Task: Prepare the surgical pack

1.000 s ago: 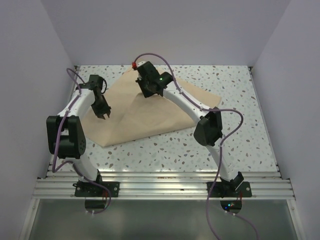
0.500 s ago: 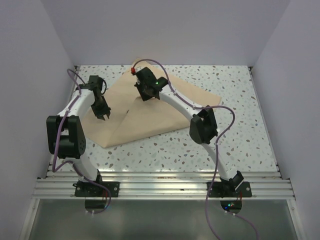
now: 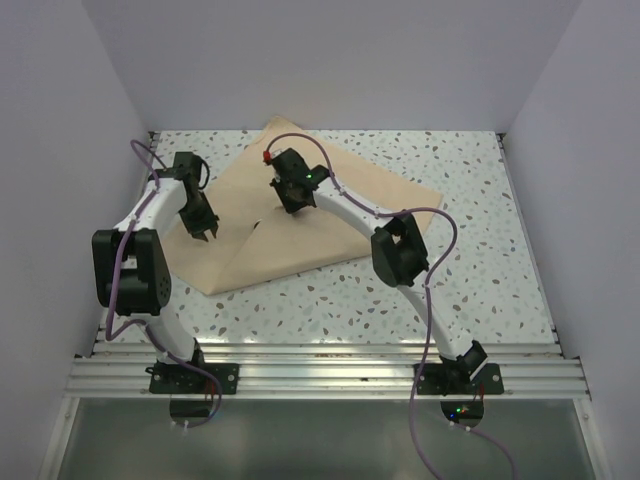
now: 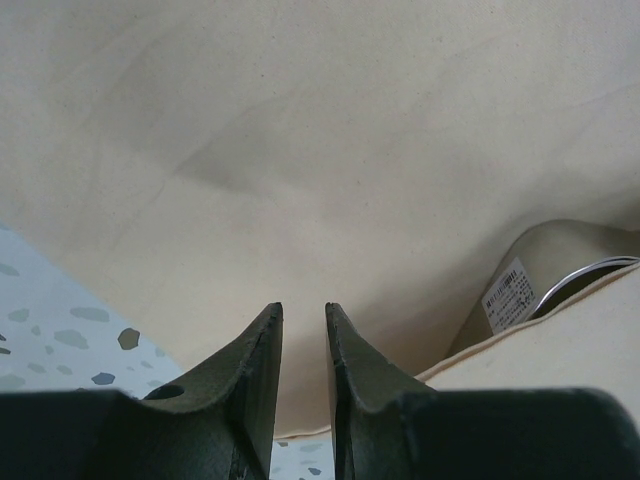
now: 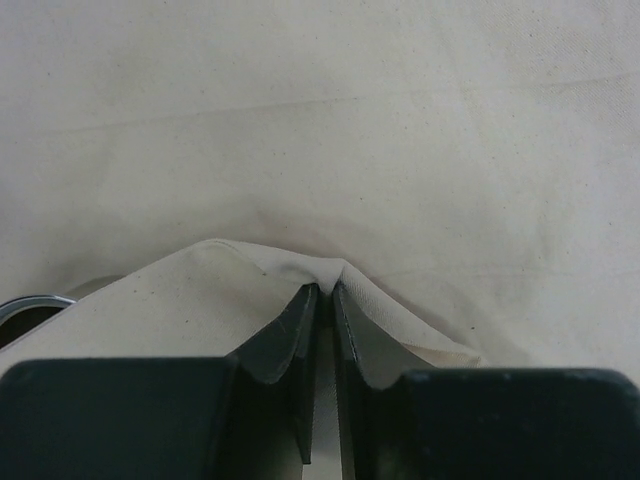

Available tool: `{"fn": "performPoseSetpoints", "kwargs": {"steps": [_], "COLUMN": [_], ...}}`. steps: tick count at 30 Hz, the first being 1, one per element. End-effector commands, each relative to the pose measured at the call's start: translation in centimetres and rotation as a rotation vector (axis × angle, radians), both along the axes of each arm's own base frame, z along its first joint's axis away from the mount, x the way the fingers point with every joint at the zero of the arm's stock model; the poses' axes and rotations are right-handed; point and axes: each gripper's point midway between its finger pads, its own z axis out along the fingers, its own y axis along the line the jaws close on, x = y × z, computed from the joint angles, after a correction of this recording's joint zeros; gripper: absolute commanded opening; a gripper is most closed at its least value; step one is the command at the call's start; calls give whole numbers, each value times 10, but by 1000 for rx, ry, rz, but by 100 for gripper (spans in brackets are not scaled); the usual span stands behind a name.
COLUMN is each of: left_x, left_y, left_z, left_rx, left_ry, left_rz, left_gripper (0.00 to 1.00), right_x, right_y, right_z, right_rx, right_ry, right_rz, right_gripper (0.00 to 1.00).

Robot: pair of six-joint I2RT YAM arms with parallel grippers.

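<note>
The tan sheet [image 3: 320, 235] lies rumpled across the back left of the table, folded over itself. My right gripper [image 3: 292, 203] is shut on a raised fold of the sheet [image 5: 322, 272] above its middle. My left gripper [image 3: 207, 231] hovers over the sheet's left part [image 4: 300, 150], its jaws nearly shut with a narrow gap and nothing between them. A shiny steel tray rim [image 4: 590, 278] with a white label [image 4: 511, 297] peeks from under a fold. The rim also shows in the right wrist view [image 5: 25, 305]. Scissors, gauze and packets are hidden.
The speckled table top [image 3: 470, 270] is bounded by white walls at the back and both sides. An aluminium rail [image 3: 320, 372] runs along the near edge, where both arm bases are bolted.
My right gripper has moved down, lowering the pinched fold with it. The sheet's far corner has risen. The left arm has barely moved.
</note>
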Motion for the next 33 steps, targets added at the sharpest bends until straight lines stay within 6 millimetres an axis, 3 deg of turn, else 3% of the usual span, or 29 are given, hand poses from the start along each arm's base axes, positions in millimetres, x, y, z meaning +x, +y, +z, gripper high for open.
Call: {"fn": "performPoseSetpoints", "kwargs": {"steps": [1, 7, 8, 9, 16, 19, 29, 33], "left_x": [8, 10, 10, 10, 11, 13, 5, -3], "left_y": [4, 3, 4, 3, 3, 5, 31, 46], "left_z": [0, 1, 1, 1, 5, 9, 12, 9], "left_rx": [-3, -3, -3, -4, -6, -6, -9, -22], "left_ry": [-26, -25, -25, -26, -33, -43, -40, -29], "left_rz": [-16, -22, -21, -21, -7, 2, 83, 127], "left_gripper": [27, 27, 27, 27, 27, 29, 33, 34], "right_x": [3, 1, 1, 1, 16, 16, 12, 15], "right_y": [5, 2, 2, 3, 0, -1, -1, -3], "right_z": [-5, -16, -16, -10, 50, 66, 97, 96], "right_rx": [20, 20, 19, 22, 85, 104, 157, 183], "right_ry": [5, 40, 40, 35, -59, -81, -97, -78], "right_rz": [3, -11, -18, -18, -53, -51, -47, -50], "right_gripper": [15, 35, 43, 45, 49, 49, 49, 48]}}
